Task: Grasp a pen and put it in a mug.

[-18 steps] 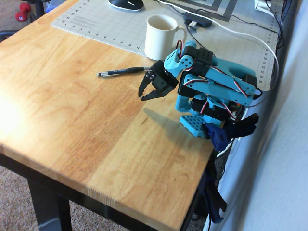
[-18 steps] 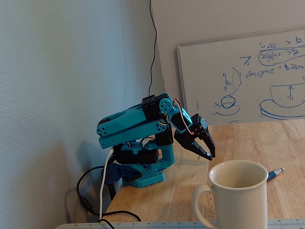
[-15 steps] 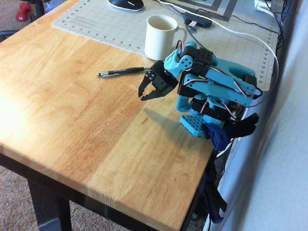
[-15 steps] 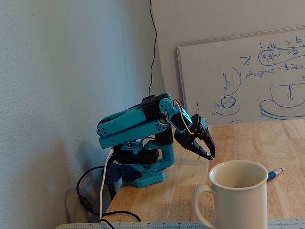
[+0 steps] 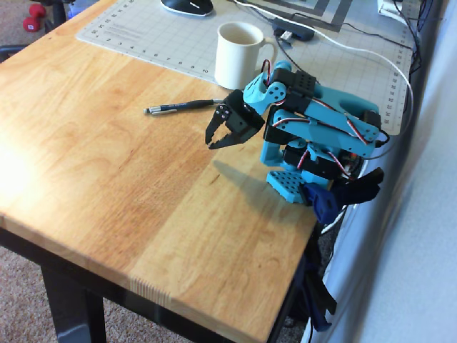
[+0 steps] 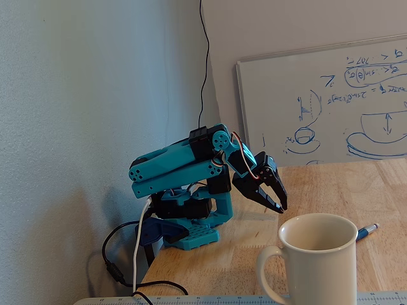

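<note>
In the overhead view the slim dark pen with a silvery tip (image 5: 184,106) lies flat on the wooden table (image 5: 107,179), just left of the cream ceramic mug (image 5: 239,54), near the black two-finger gripper (image 5: 211,143), which hangs empty.

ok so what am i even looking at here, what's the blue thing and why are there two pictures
The blue thing is a small robot arm clamped at the edge of a wooden table. Its black claw is the gripper, which holds nothing; whether its fingers are parted or closed is hard to tell.

The two pictures show the same moment from two cameras. The overhead view looks down on the table from above. The fixed view sits low at table level, looking past the mug toward the arm, with a whiteboard behind.

On the table lie a dark pen, flat beside the gripper, and the cream mug, upright on a cutting mat. The mug looks empty.
</note>
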Tool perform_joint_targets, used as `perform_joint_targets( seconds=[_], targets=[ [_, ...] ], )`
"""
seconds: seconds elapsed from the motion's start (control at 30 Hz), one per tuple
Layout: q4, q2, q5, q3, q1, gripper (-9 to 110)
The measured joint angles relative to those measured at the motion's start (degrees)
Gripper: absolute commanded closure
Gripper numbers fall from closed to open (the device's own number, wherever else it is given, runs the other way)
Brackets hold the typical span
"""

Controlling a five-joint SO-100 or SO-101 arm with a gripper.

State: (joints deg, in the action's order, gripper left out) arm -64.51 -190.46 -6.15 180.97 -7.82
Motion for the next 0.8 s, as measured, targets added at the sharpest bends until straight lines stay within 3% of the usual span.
perform_joint_targets(
  seconds=[0.27, 0.57, 0.8],
  targets=[
    [0.35, 1.32, 0.00, 0.00, 0.00, 100],
    [12.39, 10.63, 0.00, 0.00, 0.00, 91],
    [21.01, 17.67, 0.00, 0.00, 0.00, 90]
  ],
)
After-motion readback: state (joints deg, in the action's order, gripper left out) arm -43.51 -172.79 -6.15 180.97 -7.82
